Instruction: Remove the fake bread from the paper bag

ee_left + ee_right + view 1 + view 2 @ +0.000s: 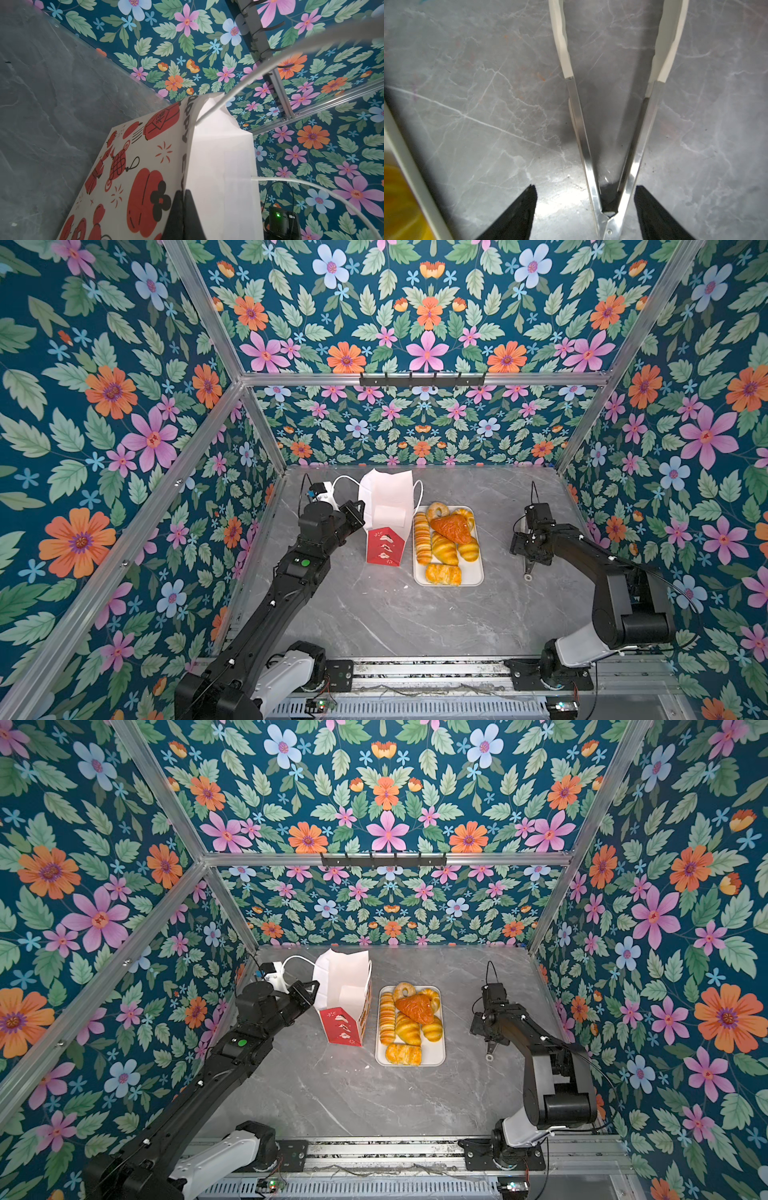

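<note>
Bread (pixel 446 539) lies piled on a white tray (pixel 475 574), on the far side of the bag (pixel 386 497) from the left gripper (pixel 182 192) and a short reach from the right gripper (pixel 585 185). Seven pieces show there. What can be seen of the bag's white inside looks bare, so the emptying seems done or nearly so; its bottom is not fully in view.

The left gripper is pressed together on a corner fold of the bag, holding it upright with a slight lean. The right gripper is spread, its fingers either side of the hinge end of tongs (pixel 580 124). A gap shows on one side, so nothing is squeezed.

The bread is glossy and likely light, firm and slick. It is better taken across a narrow middle than on a rounded top. The bag is thin paper, easily creased or tipped, and the fold is probably its stiffest hold.

Edges to mind are the tray's raised rim, just beside the bag, and a cord handle (pixel 345 480) looping by the left gripper. Past the bag the back wall is near. Toward the arms' bases the surface (pixel 374 614) lies open.
</note>
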Controlling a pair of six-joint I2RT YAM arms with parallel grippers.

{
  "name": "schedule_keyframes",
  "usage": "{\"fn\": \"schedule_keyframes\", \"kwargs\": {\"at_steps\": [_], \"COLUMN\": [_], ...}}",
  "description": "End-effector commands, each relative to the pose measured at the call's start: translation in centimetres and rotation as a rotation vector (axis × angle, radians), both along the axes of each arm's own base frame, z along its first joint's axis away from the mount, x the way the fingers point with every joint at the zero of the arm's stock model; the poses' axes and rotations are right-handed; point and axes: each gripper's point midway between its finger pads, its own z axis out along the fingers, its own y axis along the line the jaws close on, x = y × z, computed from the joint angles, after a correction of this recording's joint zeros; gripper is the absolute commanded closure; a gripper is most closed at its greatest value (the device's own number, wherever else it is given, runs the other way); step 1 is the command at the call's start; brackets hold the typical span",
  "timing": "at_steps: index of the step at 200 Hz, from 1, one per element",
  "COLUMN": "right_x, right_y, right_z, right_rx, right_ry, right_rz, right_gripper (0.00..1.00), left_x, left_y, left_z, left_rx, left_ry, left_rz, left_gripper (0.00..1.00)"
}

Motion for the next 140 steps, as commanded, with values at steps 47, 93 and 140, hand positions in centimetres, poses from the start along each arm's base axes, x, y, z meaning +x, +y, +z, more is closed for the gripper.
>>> {"fn": "schedule_keyframes", "kwargs": {"at_steps": [47,93,140], "right_x": [0.2,0.2,0.2], "right_y": [0.2,0.3,0.3], "right_z": [0.0,-0.1,0.0], "right_rx": [0.008,0.011,0.011], "right_ry": [-0.001,0.001,-0.001], "right_rz": [0.012,0.013,0.012], "right_gripper": [0.24,0.24,0.24], "left_x": [0.4,0.6,0.4], "left_y": [2.3,3.3,3.5], "left_z": [-0.4,0.9,2.1], "left_rx": [0.056,0.079,0.07], "left_ry": [0.008,-0.012,-0.031], "left_rz": [0.055,0.08,0.075], "left_gripper": [0.89,0.54,0.03]}}
